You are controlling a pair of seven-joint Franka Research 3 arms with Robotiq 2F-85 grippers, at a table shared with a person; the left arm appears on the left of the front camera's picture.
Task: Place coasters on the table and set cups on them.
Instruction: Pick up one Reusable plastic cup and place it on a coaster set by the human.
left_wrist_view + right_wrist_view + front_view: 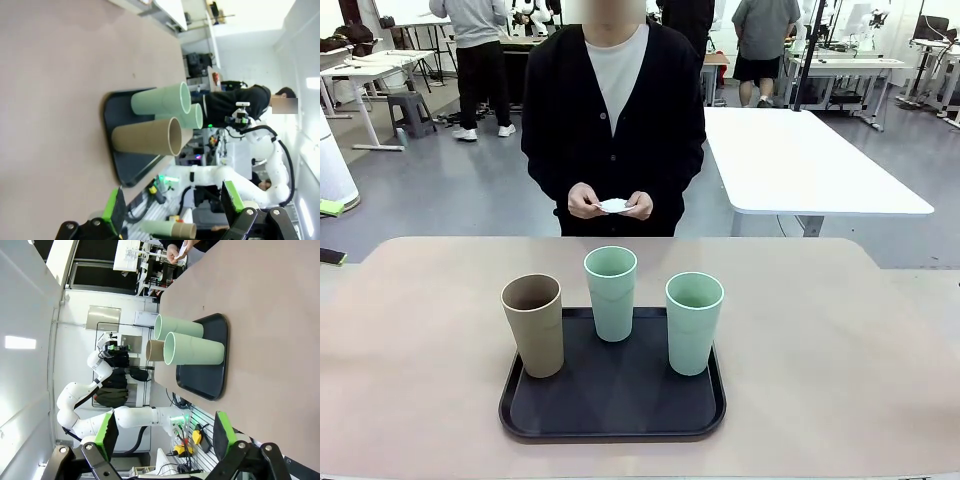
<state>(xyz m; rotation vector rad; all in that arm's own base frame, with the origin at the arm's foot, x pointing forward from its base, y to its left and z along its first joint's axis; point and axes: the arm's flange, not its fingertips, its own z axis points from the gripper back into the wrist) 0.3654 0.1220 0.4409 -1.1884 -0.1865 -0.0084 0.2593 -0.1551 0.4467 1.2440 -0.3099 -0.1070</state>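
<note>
A black tray (612, 412) lies on the beige table (410, 340), close to the robot's edge and about in the middle. All three cups stand upright on it with the mouths up. The tan cup (533, 326) is at the tray's left side, one green cup (611, 294) is at the far edge in the middle, and the other green cup (694, 323) is at the right side. They are near each other, but they do not touch. No cup stands on a coaster yet. The coasters (616, 206) are not on the table: a person (615, 110) in a dark cardigan stands at the far side and holds them as a small white piece between both hands (584, 203), in front of the body (how many are in the stack, I cannot tell). The right wrist view shows the same white piece at the top edge, beyond the end of the table. The left claw (174, 205) is well apart from the tray. Its jaws stand wide apart with nothing between them, and the green pads (115, 209) face each other high in the air. The right claw (165, 435) is in the same condition on the other side, with the jaws wide apart, gripping nothing and touching nothing. Behind the person there is a white table (810, 160).
</note>
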